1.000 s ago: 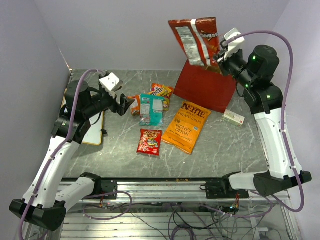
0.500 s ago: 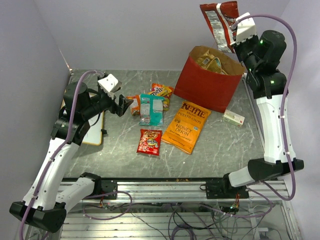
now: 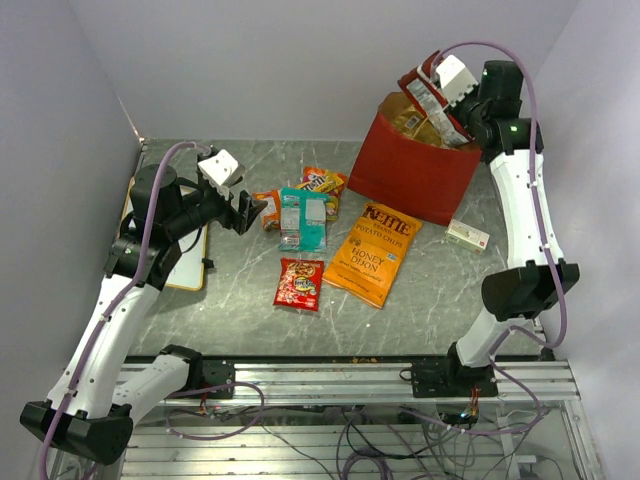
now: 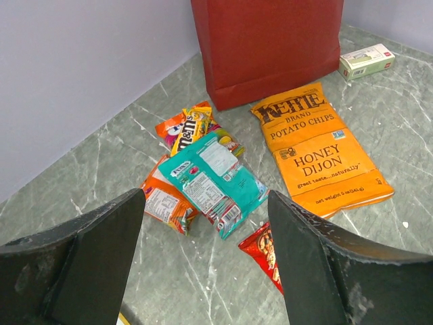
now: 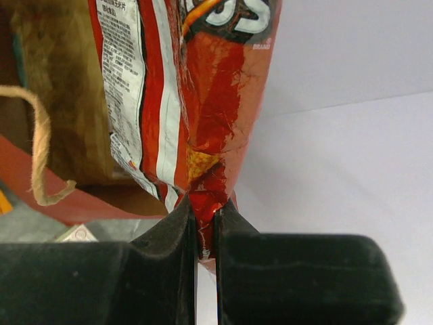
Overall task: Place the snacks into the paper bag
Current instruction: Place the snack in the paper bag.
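1. Top cam: the right gripper (image 3: 443,103) is up at the far right corner of the table. It's clamped on the red Doritos bag (image 3: 422,92), which sits over the open mouth of the paper bag (image 3: 410,178). There's a tan bag (image 3: 408,120) already inside. The left gripper (image 3: 258,210) hovers just left of the loose pile with its fingers spread and nothing in them. On the table are the teal pack (image 3: 303,220), the orange Kettle bag (image 3: 375,250), a small red pack (image 3: 299,283) and an orange candy pack (image 3: 322,180). A little white box (image 3: 468,235) lies near the paper bag's right end.
2. Left wrist cam: both fingers stand wide apart and empty. Below them the teal pack lies on top of the orange packs, the Kettle bag is flat beside it, and the paper bag stands upright behind.
3. Right wrist cam: the fingers are pinched tight on a crumpled corner of the Doritos bag. The paper bag's kraft inside and a twisted handle (image 5: 37,149) are off to the left.
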{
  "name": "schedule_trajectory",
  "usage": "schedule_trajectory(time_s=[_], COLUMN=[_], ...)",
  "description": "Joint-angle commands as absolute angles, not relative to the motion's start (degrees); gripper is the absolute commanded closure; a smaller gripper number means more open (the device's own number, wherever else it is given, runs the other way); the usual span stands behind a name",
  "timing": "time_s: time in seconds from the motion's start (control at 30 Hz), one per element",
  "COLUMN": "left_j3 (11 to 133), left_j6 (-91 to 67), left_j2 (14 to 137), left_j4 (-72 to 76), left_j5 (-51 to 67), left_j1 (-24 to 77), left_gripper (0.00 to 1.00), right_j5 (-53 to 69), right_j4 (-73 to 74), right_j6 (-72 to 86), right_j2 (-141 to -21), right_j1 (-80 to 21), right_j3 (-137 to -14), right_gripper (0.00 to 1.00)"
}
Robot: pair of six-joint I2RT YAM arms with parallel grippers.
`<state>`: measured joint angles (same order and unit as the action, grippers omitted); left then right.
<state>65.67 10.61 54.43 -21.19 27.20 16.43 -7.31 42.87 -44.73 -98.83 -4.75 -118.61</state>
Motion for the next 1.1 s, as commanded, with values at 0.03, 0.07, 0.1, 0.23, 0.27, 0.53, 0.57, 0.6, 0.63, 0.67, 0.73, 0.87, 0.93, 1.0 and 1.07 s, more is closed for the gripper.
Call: schedule_trajectory(time_s=[0.03,0.07,0.1,0.23,0.27,0.53,0.57,0.6,0.63,0.67,0.73,0.87,0.93,1.0,1.07], left_j3=[65.1,65.1,65.1,64.9,64.8,64.9,64.9,64.9,64.9,64.9,64.9,64.8,64.8,64.8,64.8], left_j6=[11.4,11.4,11.4,11.5,11.6,11.6,11.5,11.5,11.4,11.4,11.3,11.3,11.4,11.4,11.4], left_j2=[54.1,54.0,53.9,53.7,53.6,53.6,53.7,53.8,53.9,54.0,54.1,54.1,54.1,54.1,54.1], left_j4=[-19.6,-19.6,-19.6,-19.6,-19.6,-19.7,-19.5,-19.4,-19.4,-19.3,-19.3,-19.3,-19.4,-19.5,-19.4], left_j5=[28.5,28.5,28.6,29.0,29.1,29.8,29.8,30.0,30.1,30.2,30.4,30.4,30.4,30.4,30.6], left_j1=[15.8,15.8,15.7,15.6,15.6,15.6,15.6,15.6,15.6,15.5,15.6,15.6,15.6,15.5,15.4], left_gripper=[0.16,0.16,0.16,0.16,0.17,0.17,0.17,0.17,0.17,0.17,0.17,0.17,0.17,0.17,0.17], right_j5=[-6.2,-6.2,-6.1,-4.9,-4.1,3.5,4.4,4.7,4.7,4.3,2.3,0.9,0.9,0.6,0.4], right_j4=[48.6,49.4,50.4,54.4,56.1,65.5,66.4,67.2,67.8,68.0,66.7,65.0,65.4,65.7,65.7], right_j6=[-50.6,-51.3,-51.9,-53.2,-53.2,-52.4,-52.4,-52.4,-52.2,-52.2,-52.2,-52.9,-53.1,-53.4,-54.0], right_j2=[-101.3,-101.8,-102.4,-103.9,-104.0,-102.7,-102.5,-102.5,-102.7,-103.0,-103.5,-105.2,-107.0,-108.9,-110.3], right_j1=[-4.3,-4.2,-4.2,-4.1,-4.1,-4.2,-4.1,-4.2,-4.1,-4.1,-4.2,-4.1,-4.1,-4.1,-4.1], right_j3=[-121.1,-121.3,-121.7,-123.9,-124.3,-123.6,-123.4,-123.4,-123.4,-123.4,-122.5,-122.6,-124.6,-126.8,-128.1], right_gripper=[1.00,1.00,1.00,1.00,1.00,1.00,1.00,1.00,1.00,1.00,1.00,1.00,1.00,1.00,1.00])
